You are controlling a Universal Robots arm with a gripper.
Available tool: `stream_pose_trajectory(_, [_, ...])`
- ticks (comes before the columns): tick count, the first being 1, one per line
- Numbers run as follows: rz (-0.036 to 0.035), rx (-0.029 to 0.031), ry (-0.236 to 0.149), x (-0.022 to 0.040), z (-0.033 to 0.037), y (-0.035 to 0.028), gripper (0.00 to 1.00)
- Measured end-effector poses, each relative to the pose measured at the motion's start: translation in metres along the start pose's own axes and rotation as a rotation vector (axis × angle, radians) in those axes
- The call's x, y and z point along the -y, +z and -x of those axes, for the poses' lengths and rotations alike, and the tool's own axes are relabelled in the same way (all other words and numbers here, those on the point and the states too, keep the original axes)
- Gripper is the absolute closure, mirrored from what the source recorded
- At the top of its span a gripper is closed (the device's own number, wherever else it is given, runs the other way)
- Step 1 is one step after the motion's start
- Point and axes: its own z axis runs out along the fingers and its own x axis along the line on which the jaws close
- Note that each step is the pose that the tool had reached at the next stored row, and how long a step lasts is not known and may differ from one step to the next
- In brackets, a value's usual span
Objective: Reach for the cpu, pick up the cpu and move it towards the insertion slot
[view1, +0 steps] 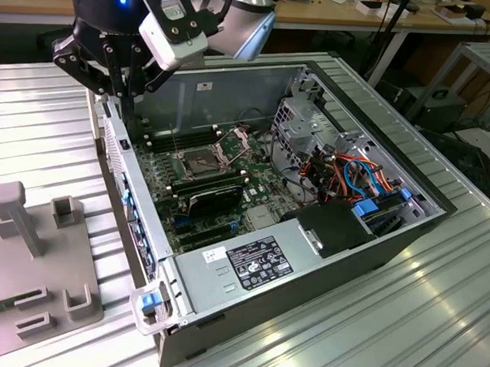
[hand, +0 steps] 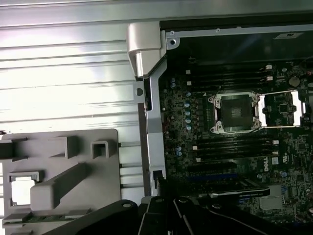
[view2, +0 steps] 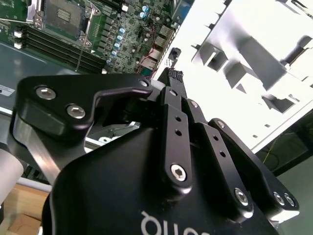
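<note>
The black gripper (view2: 172, 78) hangs above the wall of the computer case (view1: 137, 227); its jaws stand closed or nearly closed. The insertion slot (hand: 234, 113) lies open inside, near. Going slow and staying level would help.

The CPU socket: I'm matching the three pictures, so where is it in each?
Exterior view: CPU socket in the board's middle, flanked by memory slots.
Second wrist view: CPU socket alongside the memory slots.
First wrist view: CPU socket between the memory slots.
Shared landmark: the long black memory slots.
</note>
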Motion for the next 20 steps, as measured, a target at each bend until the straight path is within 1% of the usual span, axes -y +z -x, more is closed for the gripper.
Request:
stream_pose_trajectory(4, [-0.0001, 0.0000, 0.000, 0.0004, -0.0046, -0.0001, 0.89])
stream_pose_trajectory(7, [-0.0001, -0.0005, 0.000, 0.0010, -0.0109, -0.0001, 0.89])
stream_pose_trajectory(11, [-0.0001, -0.0008, 0.000, 0.0014, -0.0165, -0.0001, 0.89])
stream_pose_trajectory(20, [-0.0005, -0.0057, 0.000, 0.0021, -0.0245, 0.0004, 0.89])
